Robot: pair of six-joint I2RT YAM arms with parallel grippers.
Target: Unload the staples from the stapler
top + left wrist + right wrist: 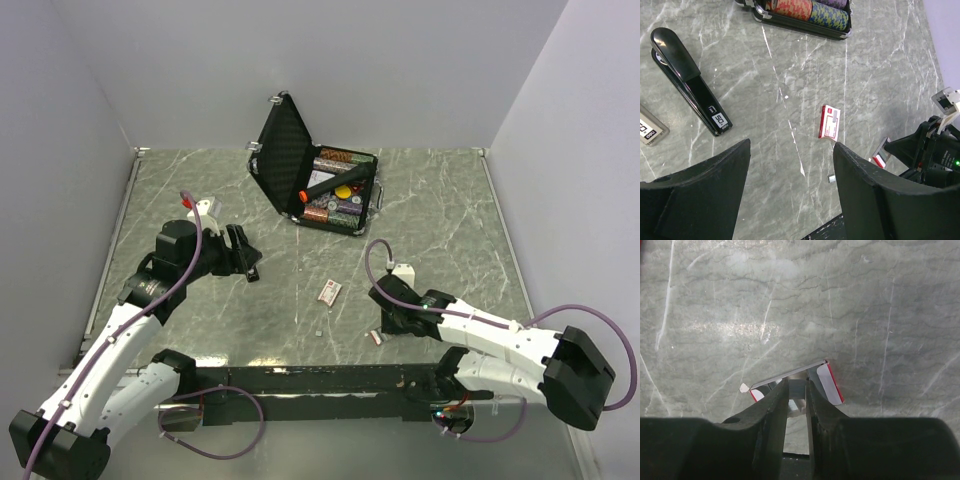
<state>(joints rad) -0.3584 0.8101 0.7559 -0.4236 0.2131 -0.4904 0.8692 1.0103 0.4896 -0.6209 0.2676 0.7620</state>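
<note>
**Stapler lying shut on the table's left half, neither gripper on it**

The marbled green table (450,250) is carrying an open black case (285,150) at the middle of its far edge. The left gripper (791,150) is hovering over the left half with its jaws spread wide and nothing between them. The right gripper (796,385) is reaching down near the middle of the near edge, its jaws drawn to a narrow slit around what is apparently a silvery staple strip at an opened red-and-white cardboard box (826,382).

The stapler (690,82) is lying closed on the left half, well apart from both grippers. The overhead view is not showing it clearly.

A second box (830,122) is resting near the table's centre. Between it and the near edge, a tiny silvery piece (831,178) is lying loose, too small to identify. Silvery staples are showing at the opened box, and any in the stapler are hidden.

The stapler is probably handling as a stiff, smooth, fairly weighty bar. One gripper is best pinning its base across the narrow sides at mid-length while the other lifts the cover's free end. Staple strips are likely light and brittle, so a gentle pinch on the long sides is called for.
</note>
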